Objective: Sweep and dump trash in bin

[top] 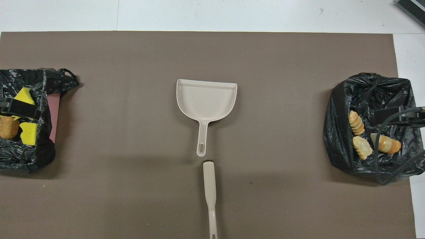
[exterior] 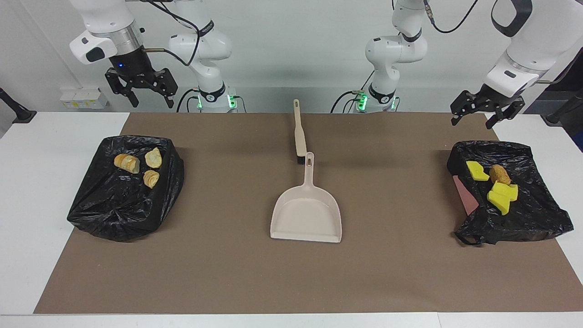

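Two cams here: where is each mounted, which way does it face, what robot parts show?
Facing view: high across the table, looking at both arms; left tool and right tool hang open, empty.
Overhead view: above the robots' end, looking steeply down; left tool shows, and the right arm's dark tip and cable.
Shared: beige plastic dustpan, beige brush, both black bag-lined bins.

A brown mat [exterior: 218, 273] covers most of the white tabletop [exterior: 32, 191]. Near the mat's middle lies a beige dustpan [exterior: 307, 218], open mouth away from the robots, handle toward them. A beige brush [exterior: 299, 132] lies in line with that handle, closer to the robots' edge, its dark head just beside the handle's tip. A power strip [exterior: 83, 98] sits by the wall.
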